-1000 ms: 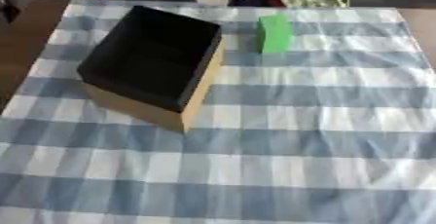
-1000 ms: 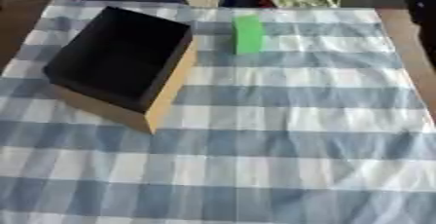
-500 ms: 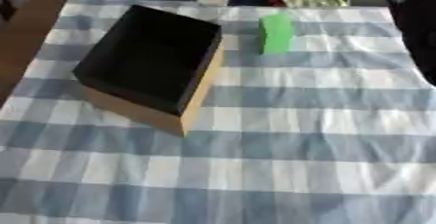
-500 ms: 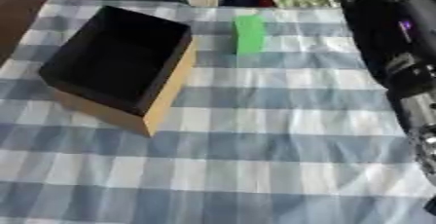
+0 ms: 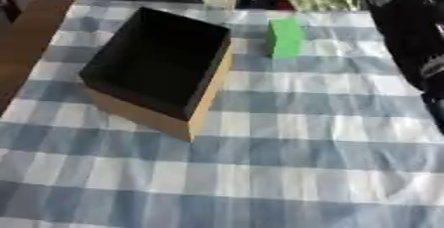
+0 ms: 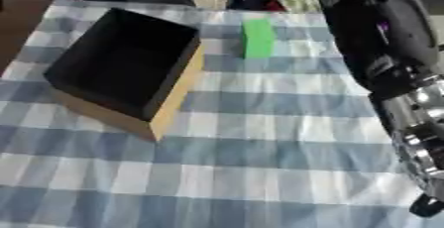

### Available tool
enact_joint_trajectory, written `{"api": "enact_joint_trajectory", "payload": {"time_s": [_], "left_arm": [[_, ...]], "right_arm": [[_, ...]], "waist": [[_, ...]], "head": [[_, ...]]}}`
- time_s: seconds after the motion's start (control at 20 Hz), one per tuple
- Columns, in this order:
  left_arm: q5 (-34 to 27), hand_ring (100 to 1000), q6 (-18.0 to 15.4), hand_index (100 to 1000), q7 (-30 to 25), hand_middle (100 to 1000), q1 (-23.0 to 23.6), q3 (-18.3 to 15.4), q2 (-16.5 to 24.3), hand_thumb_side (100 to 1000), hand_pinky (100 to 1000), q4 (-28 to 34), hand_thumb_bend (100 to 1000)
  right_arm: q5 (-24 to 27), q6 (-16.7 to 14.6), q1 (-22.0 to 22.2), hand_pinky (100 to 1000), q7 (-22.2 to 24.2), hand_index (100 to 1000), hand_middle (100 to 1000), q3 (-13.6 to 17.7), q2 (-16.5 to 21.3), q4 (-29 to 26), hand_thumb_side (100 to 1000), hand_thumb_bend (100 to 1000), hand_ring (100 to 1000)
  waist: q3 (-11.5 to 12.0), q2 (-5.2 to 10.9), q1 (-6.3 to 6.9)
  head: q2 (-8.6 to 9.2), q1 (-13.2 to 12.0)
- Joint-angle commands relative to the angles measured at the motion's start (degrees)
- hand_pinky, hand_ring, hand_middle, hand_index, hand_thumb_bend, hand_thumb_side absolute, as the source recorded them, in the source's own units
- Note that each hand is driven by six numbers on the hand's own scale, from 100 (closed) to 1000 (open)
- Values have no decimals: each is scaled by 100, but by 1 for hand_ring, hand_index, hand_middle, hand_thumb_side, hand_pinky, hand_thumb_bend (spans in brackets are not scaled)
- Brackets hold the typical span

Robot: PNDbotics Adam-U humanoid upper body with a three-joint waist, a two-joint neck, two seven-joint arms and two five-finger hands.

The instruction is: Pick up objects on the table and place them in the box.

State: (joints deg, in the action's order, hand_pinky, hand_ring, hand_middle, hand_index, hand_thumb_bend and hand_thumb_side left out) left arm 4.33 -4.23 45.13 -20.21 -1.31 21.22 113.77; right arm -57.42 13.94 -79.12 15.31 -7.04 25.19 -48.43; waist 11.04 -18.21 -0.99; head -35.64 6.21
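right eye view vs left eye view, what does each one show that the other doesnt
Only the right eye view shows the right arm down to its silver joints near the lower right corner. Only the left eye view shows more bare brown tabletop left of the cloth. Both share the open box, the green block beside it, and the checked cloth.

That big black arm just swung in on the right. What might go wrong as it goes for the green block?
The green block stands close beside the box, so a sideways nudge might knock it over or push it against the box wall. The right arm comes in well above the checked cloth, which already shows wrinkles, and dragging it might shift both things. The hand itself is at the right edge of the right eye view.
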Motion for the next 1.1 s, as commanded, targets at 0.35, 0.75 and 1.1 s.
{"api": "enact_joint_trajectory", "payload": {"time_s": [0.35, 0.75, 1.1], "left_arm": [[-17, 700, -3, 718, -30, 575, -98, -7, 165, 399, 615, 82, 266], [-32, 701, -3, 718, -37, 575, -108, -2, 128, 400, 615, 82, 265], [-40, 702, 0, 718, -33, 576, -110, -7, 117, 400, 615, 82, 263]], "right_arm": [[28, -190, -88, 956, 636, 958, 932, -54, -5, -125, 730, 100, 991], [-48, -201, 108, 958, 807, 958, 935, -161, -109, 7, 754, 100, 995], [-80, -310, 278, 958, 1051, 959, 934, -307, -147, 64, 774, 100, 994]], "waist": [[4, 144, 21], [-1, 142, 31], [18, 141, 50]], "head": [[-16, 14], [-13, 32], [-10, 24]]}}
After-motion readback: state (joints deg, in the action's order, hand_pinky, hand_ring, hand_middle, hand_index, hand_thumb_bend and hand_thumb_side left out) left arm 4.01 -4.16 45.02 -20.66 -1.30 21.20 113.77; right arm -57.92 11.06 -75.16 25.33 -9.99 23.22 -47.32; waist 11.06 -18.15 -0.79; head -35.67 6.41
